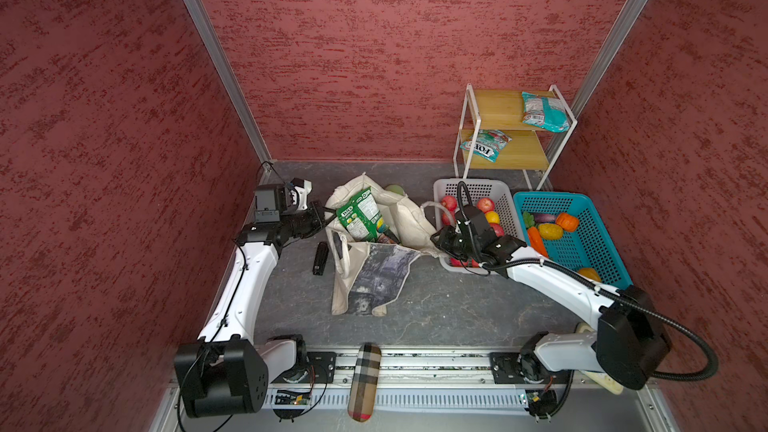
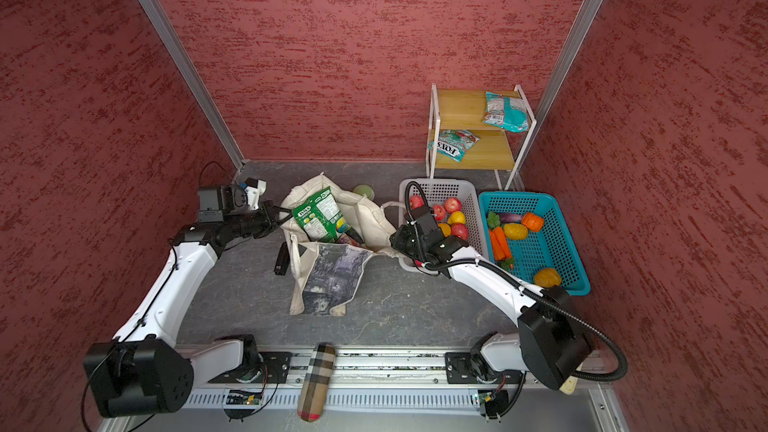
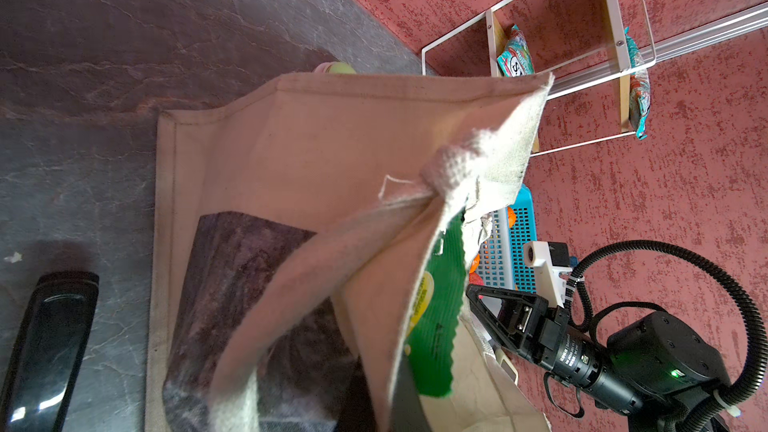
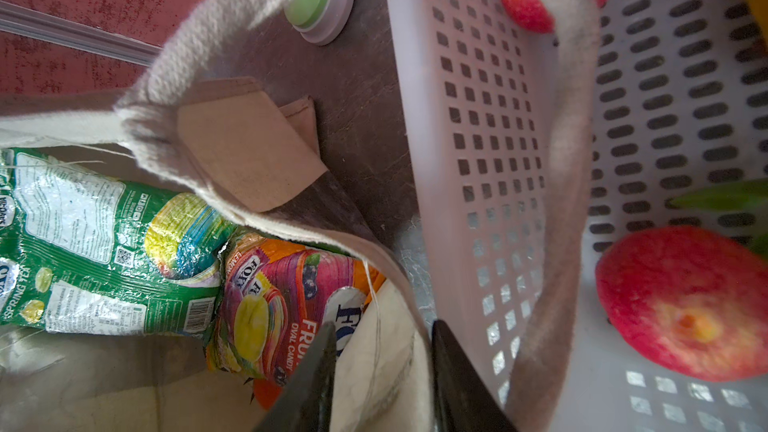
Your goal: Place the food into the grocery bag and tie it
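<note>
The cream grocery bag lies slumped mid-table with its mouth held apart. A green FOX'S packet sticks out of the mouth, and an orange-pink FOX'S packet lies beside it inside. My left gripper is shut on the bag's left rim; bag cloth fills the left wrist view and hides its fingers. My right gripper is closing on the bag's right rim, cloth filling the gap between its fingers. Red toy apples sit in the white basket.
A blue basket of toy vegetables stands right of the white one. The wooden shelf behind holds two teal packets. A black object lies left of the bag, a green-topped disc behind it, and a plaid case on the front rail.
</note>
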You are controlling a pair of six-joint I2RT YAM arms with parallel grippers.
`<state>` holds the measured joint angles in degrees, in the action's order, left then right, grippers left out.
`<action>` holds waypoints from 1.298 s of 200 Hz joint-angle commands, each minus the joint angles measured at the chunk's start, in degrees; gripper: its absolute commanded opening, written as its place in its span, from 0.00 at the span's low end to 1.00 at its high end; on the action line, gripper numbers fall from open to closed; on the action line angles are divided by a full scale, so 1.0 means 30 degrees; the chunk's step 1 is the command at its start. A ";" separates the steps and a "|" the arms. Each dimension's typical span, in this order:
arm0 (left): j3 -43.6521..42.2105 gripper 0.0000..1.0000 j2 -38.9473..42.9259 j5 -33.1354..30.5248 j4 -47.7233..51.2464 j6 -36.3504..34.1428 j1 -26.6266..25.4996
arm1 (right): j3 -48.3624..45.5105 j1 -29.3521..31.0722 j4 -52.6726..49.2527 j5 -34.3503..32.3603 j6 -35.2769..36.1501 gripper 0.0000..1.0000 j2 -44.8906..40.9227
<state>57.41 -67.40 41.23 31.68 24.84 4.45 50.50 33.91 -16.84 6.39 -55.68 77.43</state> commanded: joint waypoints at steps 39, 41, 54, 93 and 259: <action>-0.0122 0.00 0.0169 -0.0239 -0.0512 -0.0223 -0.0047 | -0.0057 -0.0086 0.1882 0.1772 0.0108 0.09 0.0729; -0.0122 0.00 0.0170 -0.0217 -0.0526 -0.0223 -0.0047 | -0.0049 -0.0084 0.1963 0.1884 0.0104 0.07 0.0754; -0.0151 0.00 0.0199 -0.0268 -0.0541 -0.0223 -0.0017 | 0.0425 0.0079 0.2048 0.2233 0.0161 0.00 0.0792; 0.0799 0.00 0.0435 -0.0859 0.0225 -0.0013 -0.0392 | 0.6528 0.2019 -0.2285 -0.0081 0.2134 0.00 0.0784; 1.1860 0.00 -0.3059 -0.7521 1.0006 -0.1403 -0.4483 | 1.7392 0.3169 -0.9798 -0.3582 0.5142 0.00 0.4257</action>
<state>89.38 -76.16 16.43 65.17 22.63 -7.92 100.86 43.97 -49.19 -3.25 -41.39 90.80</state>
